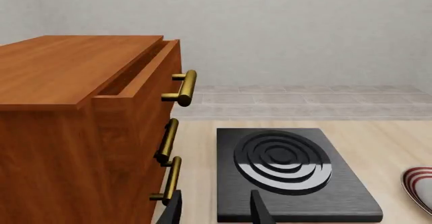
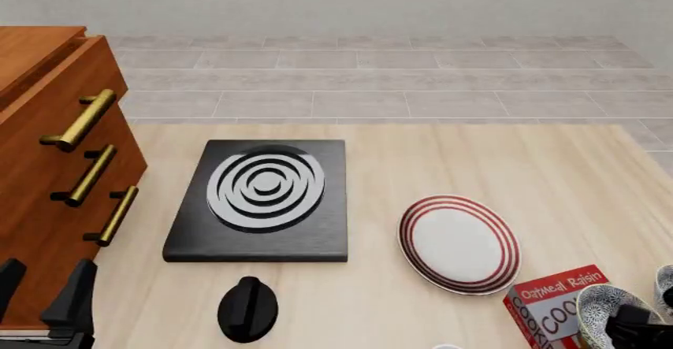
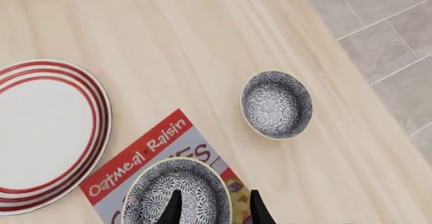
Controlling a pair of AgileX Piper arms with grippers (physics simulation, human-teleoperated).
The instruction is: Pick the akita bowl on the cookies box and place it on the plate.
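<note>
The akita bowl (image 3: 177, 192), dark outside and speckled inside, sits on the red cookies box (image 3: 145, 154) near the table's front right corner. In the front view the bowl (image 2: 601, 305) and the box (image 2: 549, 300) show at the bottom right. My right gripper (image 3: 214, 209) is open just above the bowl, one finger over its inside and the other past its rim. The white plate (image 2: 459, 243) with red rings lies left of the box, also seen as the plate (image 3: 42, 133). My left gripper (image 2: 42, 290) is open and empty at the front left, beside the cabinet.
A second speckled bowl (image 3: 276, 104) rests on the table beyond the box, near the right edge. A black slab (image 2: 261, 201) with white rings lies mid-table, with a black knob (image 2: 248, 308) in front of it. A wooden cabinet (image 2: 47, 168) with brass handles fills the left side.
</note>
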